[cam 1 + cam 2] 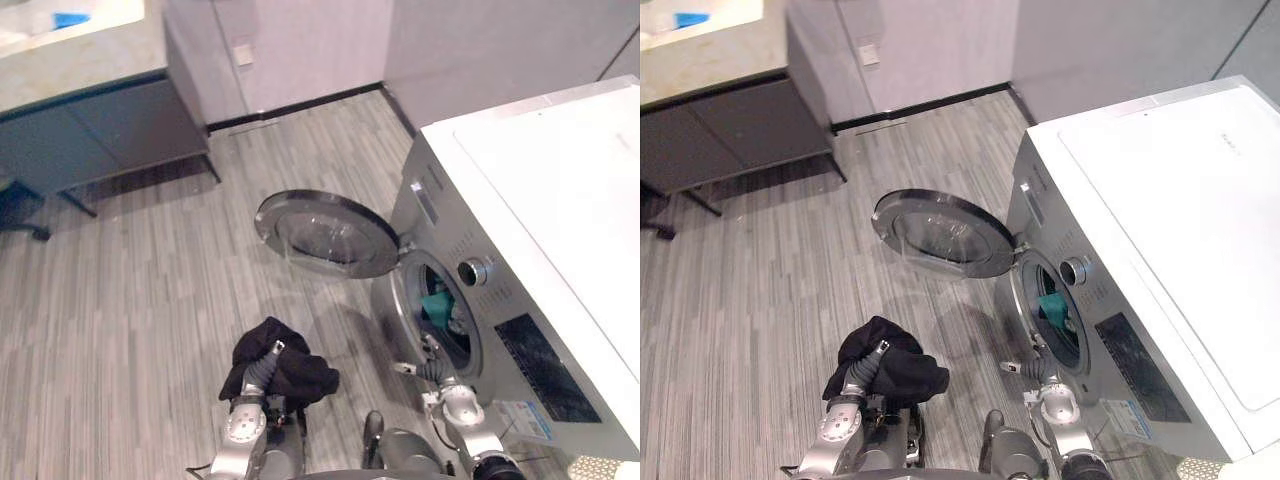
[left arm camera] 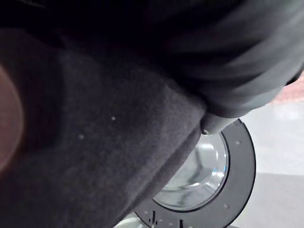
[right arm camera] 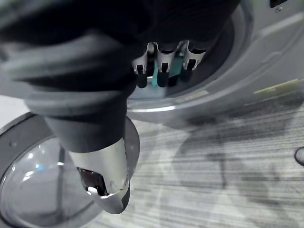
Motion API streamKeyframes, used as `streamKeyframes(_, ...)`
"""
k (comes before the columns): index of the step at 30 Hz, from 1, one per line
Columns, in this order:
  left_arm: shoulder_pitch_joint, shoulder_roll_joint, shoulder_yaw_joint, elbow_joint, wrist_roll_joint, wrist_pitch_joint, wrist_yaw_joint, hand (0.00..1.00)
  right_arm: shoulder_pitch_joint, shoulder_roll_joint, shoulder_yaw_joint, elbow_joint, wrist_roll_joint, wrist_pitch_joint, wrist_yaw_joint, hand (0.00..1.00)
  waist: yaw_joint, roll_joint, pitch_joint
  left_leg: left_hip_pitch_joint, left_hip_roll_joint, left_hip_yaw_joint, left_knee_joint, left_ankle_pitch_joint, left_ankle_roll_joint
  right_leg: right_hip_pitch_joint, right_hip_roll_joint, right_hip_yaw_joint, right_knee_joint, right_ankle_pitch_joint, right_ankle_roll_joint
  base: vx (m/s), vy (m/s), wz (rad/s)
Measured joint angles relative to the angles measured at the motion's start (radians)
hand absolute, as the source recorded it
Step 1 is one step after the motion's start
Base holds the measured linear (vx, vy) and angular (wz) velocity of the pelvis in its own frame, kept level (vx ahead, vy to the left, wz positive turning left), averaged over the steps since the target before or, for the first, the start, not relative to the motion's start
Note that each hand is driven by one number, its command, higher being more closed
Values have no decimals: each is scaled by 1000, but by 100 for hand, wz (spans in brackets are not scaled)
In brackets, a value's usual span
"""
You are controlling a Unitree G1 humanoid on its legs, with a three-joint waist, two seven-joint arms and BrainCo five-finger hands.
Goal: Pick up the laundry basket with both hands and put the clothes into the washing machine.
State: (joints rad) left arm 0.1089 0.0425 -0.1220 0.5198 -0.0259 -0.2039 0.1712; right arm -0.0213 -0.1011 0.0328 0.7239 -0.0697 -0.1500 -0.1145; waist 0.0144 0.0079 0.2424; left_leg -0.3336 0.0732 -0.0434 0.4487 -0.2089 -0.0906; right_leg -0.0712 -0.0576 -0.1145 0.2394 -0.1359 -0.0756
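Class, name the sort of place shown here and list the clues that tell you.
Most likely a home laundry room: a front-loading washing machine with its round door open, a teal garment inside, and a dark cabinet with a pale countertop.

Eye views look steeply down on the washing machine (image 1: 540, 180) and its open door (image 1: 325, 232); wrist views, very close, share that door.
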Motion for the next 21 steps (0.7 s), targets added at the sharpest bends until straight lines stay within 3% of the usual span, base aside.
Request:
streamKeyframes(2,-4,-3,-7,1,0,-1,-5,100,1,1,-5,9,-2,-1,-2,0,2,15,-2,30,-17,-112,-194,104,-45,0,8,65,-1,-18,62,296,308,-129)
streamKeyframes(3,0,-20,-26,7,0,-1,-11,100,-2,-25,-2,11,-4,-2,-11,0,6,74,-4,38,27,-169,-226,232,-28,2,57,119,-4,-47,113,187,385,-140)
streamKeyframes(4,-43,1,-44,51,2,4,-20,100,-11,-1,-6,29,-7,1,-19,0,3,39,8,36,3,-128,-190,211,-32,-17,25,162,10,-49,133,164,368,-136)
streamKeyframes(6,-65,31,-72,53,23,4,-20,100,9,21,0,22,-23,-1,-17,0,-2,0,1,60,-26,-31,-205,164,7,-41,-23,238,17,-60,169,84,306,-114)
streamKeyframes(10,-77,66,-83,53,89,2,-39,100,10,27,21,20,-25,0,-15,0,-9,-7,-3,94,-34,174,-203,116,74,-106,-66,365,-6,-3,222,55,260,-146)
streamKeyframes(12,-87,85,-79,52,109,2,-40,100,3,26,26,21,-29,2,-15,0,-19,-7,-3,110,-10,271,-218,116,83,-138,-68,297,-31,54,217,58,127,-144)
streamKeyframes(14,-85,93,-67,52,114,3,-39,100,-3,27,26,21,-35,2,-14,0,-29,-7,-3,148,12,349,-252,120,89,-145,-83,101,-42,83,181,62,44,-142)
streamKeyframes(15,-86,97,-64,47,116,3,-37,100,-7,24,27,33,-39,2,-15,0,-27,-8,-4,194,23,414,-281,120,89,-150,-110,-89,-27,80,149,57,-19,-133)
streamKeyframes(16,-87,100,-64,45,116,3,-38,100,-14,23,26,41,-39,2,-15,0,-31,-6,-4,213,26,444,-289,119,88,-148,-132,-207,-12,72,130,54,-31,-127)
streamKeyframes(17,-91,107,-65,45,119,3,-39,100,-15,18,26,41,-39,2,-15,0,-45,1,-5,223,27,459,-296,118,86,-144,-148,-270,5,78,127,42,-37,-67)
streamKeyframes(19,-106,108,-65,45,145,3,-42,100,-11,15,25,42,-38,3,-14,0,-69,7,-2,229,47,477,-274,100,61,-150,-119,-234,6,74,122,54,-82,-58)
streamKeyframes(21,-108,111,-64,46,165,3,-49,100,-1,10,26,42,-36,2,-14,0,-58,10,1,214,101,508,-170,56,37,-159,-86,-190,3,56,107,41,-117,-78)
